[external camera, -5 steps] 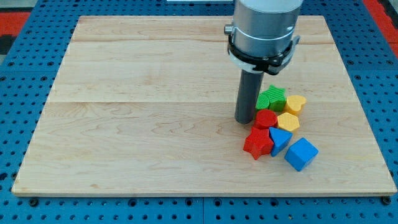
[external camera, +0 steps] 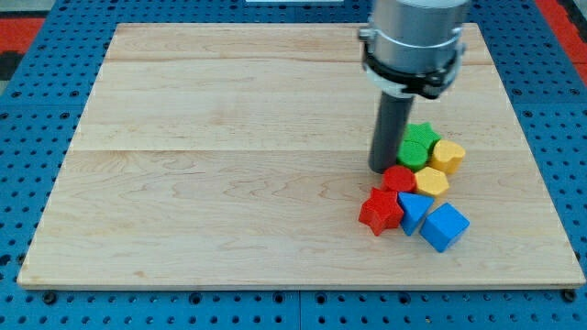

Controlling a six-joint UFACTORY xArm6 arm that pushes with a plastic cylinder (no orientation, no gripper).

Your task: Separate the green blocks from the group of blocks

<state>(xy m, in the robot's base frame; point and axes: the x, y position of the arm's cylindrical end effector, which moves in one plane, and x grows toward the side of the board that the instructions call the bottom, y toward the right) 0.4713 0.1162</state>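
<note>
**Rod tip beside the green blocks at the cluster's far edge**

The wooden board [external camera: 229, 156] lies on a blue pegboard surface [external camera: 27, 183], and all the blocks sit bunched toward its right side.

At the cluster's left is the red star-shaped block [external camera: 380, 211], near the front. Just behind it and slightly right is a red rounded block [external camera: 398, 179]. My tip [external camera: 383, 169] stands at the far left corner of the group, just left of the green blocks and just behind the red rounded block; whether it touches either I cannot tell. I carry no fingers, only the straight dark rod [external camera: 391, 128], so nothing is clamped.

One green block [external camera: 418, 145], roughly star-shaped, sits at the far edge of the group, pressed among its neighbours and not separated. Two green blocks are clearly visible.

To their right lies a yellow block [external camera: 448, 155], and nearer is a second yellow block [external camera: 431, 181]. In front of these are a blue wedge-like block [external camera: 412, 210] and, furthest right and nearest, a blue cube [external camera: 445, 226].
</note>
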